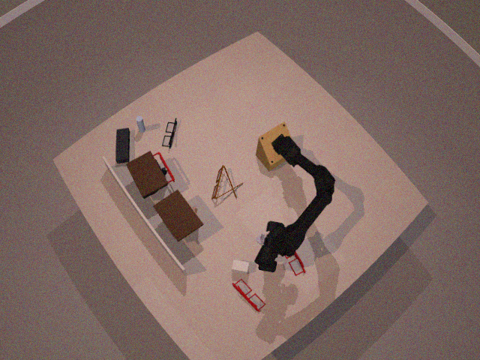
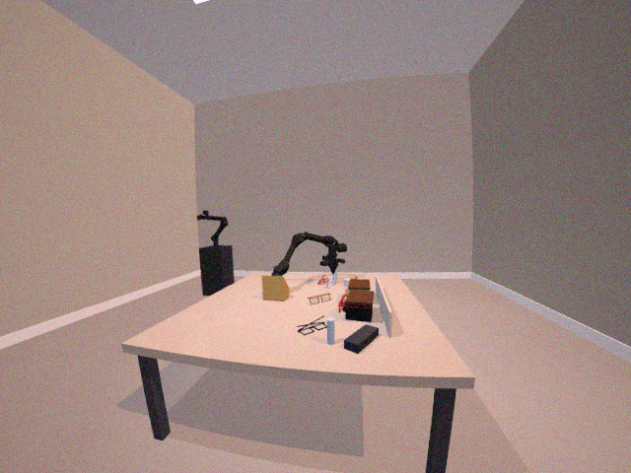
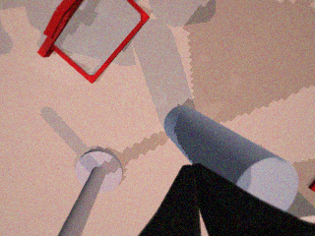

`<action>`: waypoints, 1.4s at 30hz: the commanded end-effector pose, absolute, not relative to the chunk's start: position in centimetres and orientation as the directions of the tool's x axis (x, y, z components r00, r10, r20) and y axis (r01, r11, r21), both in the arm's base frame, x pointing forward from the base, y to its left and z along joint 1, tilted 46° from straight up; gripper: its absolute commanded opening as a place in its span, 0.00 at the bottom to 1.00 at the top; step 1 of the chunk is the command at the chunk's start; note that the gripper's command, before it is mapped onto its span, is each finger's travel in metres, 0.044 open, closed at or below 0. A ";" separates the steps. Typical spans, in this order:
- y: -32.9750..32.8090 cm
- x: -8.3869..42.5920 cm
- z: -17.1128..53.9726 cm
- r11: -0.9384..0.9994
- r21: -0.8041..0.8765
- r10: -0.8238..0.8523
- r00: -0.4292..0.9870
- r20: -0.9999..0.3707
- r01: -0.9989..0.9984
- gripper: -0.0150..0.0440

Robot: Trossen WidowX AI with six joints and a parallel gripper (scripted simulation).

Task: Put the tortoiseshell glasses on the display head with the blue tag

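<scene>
The tortoiseshell glasses (image 1: 230, 182) (image 2: 317, 300) rest on the table with their temples unfolded, between the heads and the wooden block. Two display heads with brown tops stand by the low wall. One head (image 1: 147, 174) (image 2: 359, 298) wears red glasses (image 1: 166, 167). The other head (image 1: 178, 215) (image 2: 358, 284) has no glasses visible on it. I cannot make out a blue tag on either. My gripper (image 2: 333, 271) (image 3: 191, 172) is shut and empty, above the table, away from the tortoiseshell glasses and close to a blue-grey cylinder in the wrist view. Its tips are hidden in the top view.
The cylinder (image 3: 212, 135) and a thin rod (image 3: 84, 204) on a round base stand below the gripper. Red glasses (image 1: 246, 297) and a white box (image 1: 240, 265) are nearby. The low wall (image 1: 142, 214) runs behind the heads. Black glasses (image 1: 173, 133) and a black box (image 1: 122, 145) lie farther off.
</scene>
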State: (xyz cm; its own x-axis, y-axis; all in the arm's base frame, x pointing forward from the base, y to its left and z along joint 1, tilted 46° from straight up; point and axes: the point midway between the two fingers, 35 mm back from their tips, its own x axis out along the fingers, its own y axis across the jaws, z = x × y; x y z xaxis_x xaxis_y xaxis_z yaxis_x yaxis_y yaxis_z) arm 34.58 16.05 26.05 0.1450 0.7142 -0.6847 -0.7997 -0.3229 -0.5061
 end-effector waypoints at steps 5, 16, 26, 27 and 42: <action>16.2 35.1 26.2 -0.320 -0.502 0.712 0.145 -0.687 -0.803 0.25; 16.3 35.4 26.4 -0.320 -0.502 0.712 0.146 -0.687 -0.803 0.25; 16.4 35.7 26.5 -0.320 -0.502 0.712 0.146 -0.687 -0.803 0.25; 16.4 35.7 26.6 -0.320 -0.502 0.712 0.146 -0.687 -0.803 0.25; 16.6 36.2 26.8 -0.320 -0.503 0.712 0.146 -0.687 -0.803 0.25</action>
State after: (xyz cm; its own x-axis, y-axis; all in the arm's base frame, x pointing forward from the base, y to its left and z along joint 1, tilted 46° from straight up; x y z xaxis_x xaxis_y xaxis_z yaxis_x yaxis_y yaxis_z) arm 35.86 16.59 26.85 0.1455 0.7145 -0.6843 -0.7993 -0.3227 -0.5070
